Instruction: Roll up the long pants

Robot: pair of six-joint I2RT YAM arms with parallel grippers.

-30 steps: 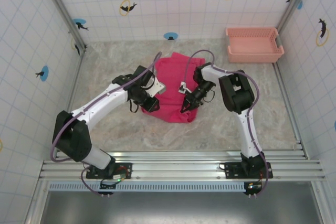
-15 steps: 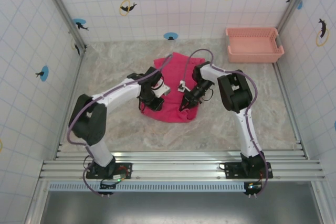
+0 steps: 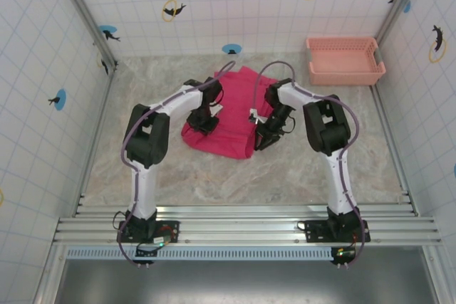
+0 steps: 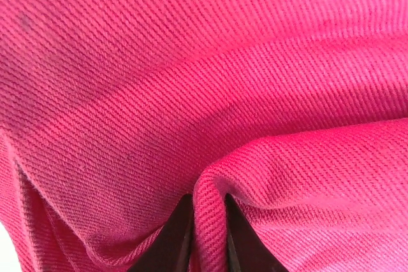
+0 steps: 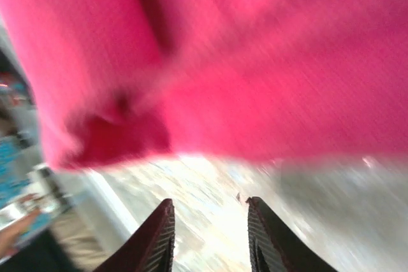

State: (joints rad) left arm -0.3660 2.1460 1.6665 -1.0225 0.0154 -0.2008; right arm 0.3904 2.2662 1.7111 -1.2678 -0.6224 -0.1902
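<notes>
The long pants [image 3: 226, 115] lie bunched as a bright pink-red heap in the middle of the marble table. My left gripper [image 3: 204, 120] sits on the heap's left side, shut on a raised fold of the long pants [image 4: 210, 221] pinched between its dark fingers. My right gripper [image 3: 261, 140] is at the heap's right edge, just off the cloth. In the right wrist view the right gripper [image 5: 209, 237] is open over bare table, with the blurred edge of the long pants [image 5: 255, 74] ahead of it and nothing between its fingers.
A salmon-pink lattice basket [image 3: 345, 60] stands at the back right corner. Tiled walls with dolphin stickers close in the table on three sides. Bare marble [image 3: 235, 179] lies between the heap and the arm bases.
My left gripper has carried its fold of the pants toward the back, shortening the heap's near end. My right gripper has let go of the cloth and slid off its right edge.
</notes>
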